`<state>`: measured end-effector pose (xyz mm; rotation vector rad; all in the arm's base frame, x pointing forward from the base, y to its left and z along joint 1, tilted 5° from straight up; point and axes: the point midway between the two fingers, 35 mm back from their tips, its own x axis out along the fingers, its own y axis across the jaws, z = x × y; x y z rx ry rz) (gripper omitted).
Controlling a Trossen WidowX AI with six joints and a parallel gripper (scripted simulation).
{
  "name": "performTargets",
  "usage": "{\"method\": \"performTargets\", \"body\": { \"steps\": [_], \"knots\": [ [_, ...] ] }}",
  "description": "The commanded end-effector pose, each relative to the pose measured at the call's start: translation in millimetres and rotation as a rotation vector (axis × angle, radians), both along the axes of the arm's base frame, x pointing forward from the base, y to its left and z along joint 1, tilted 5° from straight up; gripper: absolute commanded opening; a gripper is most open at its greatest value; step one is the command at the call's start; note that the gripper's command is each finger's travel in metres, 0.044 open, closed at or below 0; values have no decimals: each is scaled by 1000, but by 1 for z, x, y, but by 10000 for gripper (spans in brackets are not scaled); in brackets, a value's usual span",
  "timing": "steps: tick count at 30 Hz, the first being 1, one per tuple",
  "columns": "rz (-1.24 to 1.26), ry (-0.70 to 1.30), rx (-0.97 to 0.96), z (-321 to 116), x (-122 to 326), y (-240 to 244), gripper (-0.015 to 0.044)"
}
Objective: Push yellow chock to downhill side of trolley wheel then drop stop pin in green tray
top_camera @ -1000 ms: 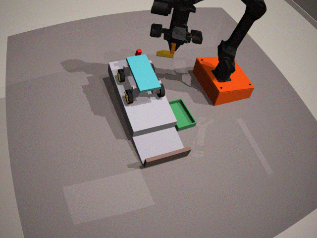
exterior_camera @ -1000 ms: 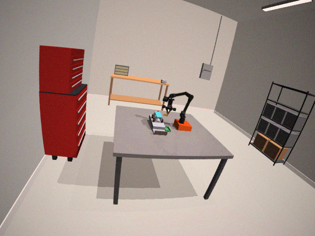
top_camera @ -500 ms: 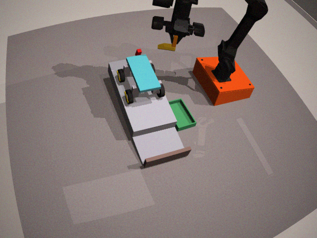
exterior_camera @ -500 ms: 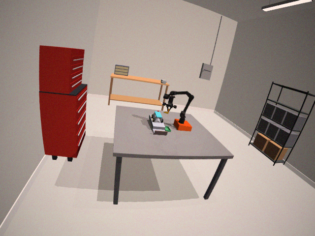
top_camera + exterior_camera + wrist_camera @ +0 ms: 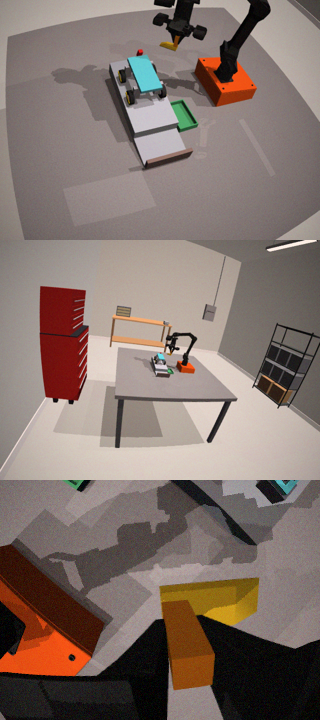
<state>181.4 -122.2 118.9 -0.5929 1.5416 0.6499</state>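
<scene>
The orange handle of the yellow chock (image 5: 168,46) (image 5: 169,353) (image 5: 215,600) is gripped in the jaws, off the ramp (image 5: 152,116) (image 5: 160,367). It should be carried clear of the trolley (image 5: 145,74) (image 5: 160,356), then eased against a wheel's downhill side without nudging.

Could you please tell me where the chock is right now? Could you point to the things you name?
In the top view, the chock (image 5: 168,46) (image 5: 169,353) (image 5: 210,597) is right of the pin (image 5: 139,52) (image 5: 160,352), its handle (image 5: 176,41) (image 5: 190,635) gripped by the end effector (image 5: 177,42) (image 5: 170,351) (image 5: 179,626).
</scene>
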Motion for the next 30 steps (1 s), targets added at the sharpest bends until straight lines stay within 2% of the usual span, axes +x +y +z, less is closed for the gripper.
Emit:
{"method": "performTargets", "body": {
  "steps": [1, 18, 30],
  "knots": [
    [-163, 2, -8, 0, 0, 1, 0],
    [-750, 11, -49, 0, 0, 1, 0],
    [-786, 11, -50, -1, 3, 9, 0]
  ]
}}
